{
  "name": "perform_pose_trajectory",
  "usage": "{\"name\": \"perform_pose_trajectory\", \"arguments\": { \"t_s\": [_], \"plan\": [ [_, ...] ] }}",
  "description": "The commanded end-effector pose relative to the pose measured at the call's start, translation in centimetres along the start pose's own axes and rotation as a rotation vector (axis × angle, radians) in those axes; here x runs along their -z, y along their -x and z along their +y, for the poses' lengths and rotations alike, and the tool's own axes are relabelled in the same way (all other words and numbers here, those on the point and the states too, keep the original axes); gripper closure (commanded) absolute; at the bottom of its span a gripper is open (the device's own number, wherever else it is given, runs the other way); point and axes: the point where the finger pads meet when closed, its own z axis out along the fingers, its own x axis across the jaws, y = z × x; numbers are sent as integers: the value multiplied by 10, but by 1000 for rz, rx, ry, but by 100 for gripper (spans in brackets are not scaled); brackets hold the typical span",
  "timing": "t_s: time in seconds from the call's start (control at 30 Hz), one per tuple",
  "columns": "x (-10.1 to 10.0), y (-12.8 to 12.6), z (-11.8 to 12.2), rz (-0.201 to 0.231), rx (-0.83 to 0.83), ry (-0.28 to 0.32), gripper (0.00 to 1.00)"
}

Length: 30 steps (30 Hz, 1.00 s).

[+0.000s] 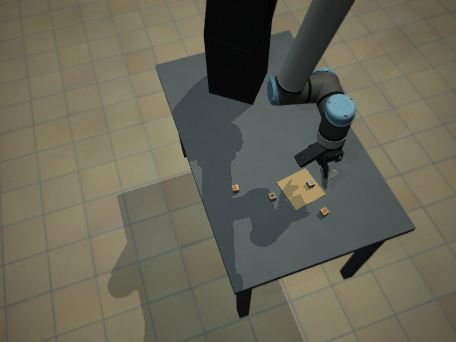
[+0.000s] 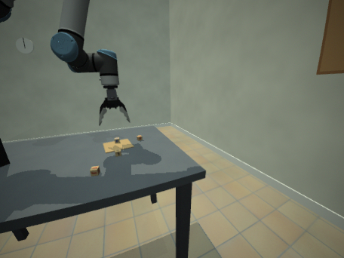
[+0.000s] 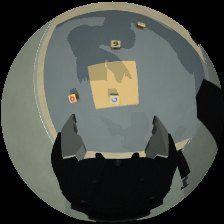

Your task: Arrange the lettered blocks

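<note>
The mat [image 1: 310, 196] [image 2: 126, 144] [image 3: 127, 90] is yellow-orange. A block with a blue letter on top, looking like G, [image 1: 310, 183] [image 2: 117, 139] [image 3: 114, 99] sits on it near the edge closest to the gripper. A block with a red round mark [image 1: 324, 211] [image 2: 139, 138] [image 3: 73, 98] lies off the mat, left in the wrist view. A block with a dark mark [image 1: 272, 196] [image 2: 118, 152] [image 3: 115, 44] lies off the far edge. Another block with a reddish mark [image 1: 235, 188] [image 2: 94, 170] [image 3: 141, 25] lies farther out. My gripper [image 2: 115, 124] [image 3: 115, 117] is open and empty, above the table.
The grey table [image 1: 280, 140] [image 2: 68, 185] carries the mat and blocks. A tall black column [image 1: 237, 55] stands at the table's back in the top view. Shadows of the arm fall over part of the mat and the dark-marked block.
</note>
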Motion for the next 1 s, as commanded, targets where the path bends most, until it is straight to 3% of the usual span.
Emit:
{"name": "perform_pose_trajectory", "arguments": {
  "t_s": [0.0,0.5,0.97],
  "plan": [
    [0,1,0,-1,0,0,0],
    [0,6,-1,-1,72,0,0],
    [-4,36,-5,-1,452,0,0]
  ]
}}
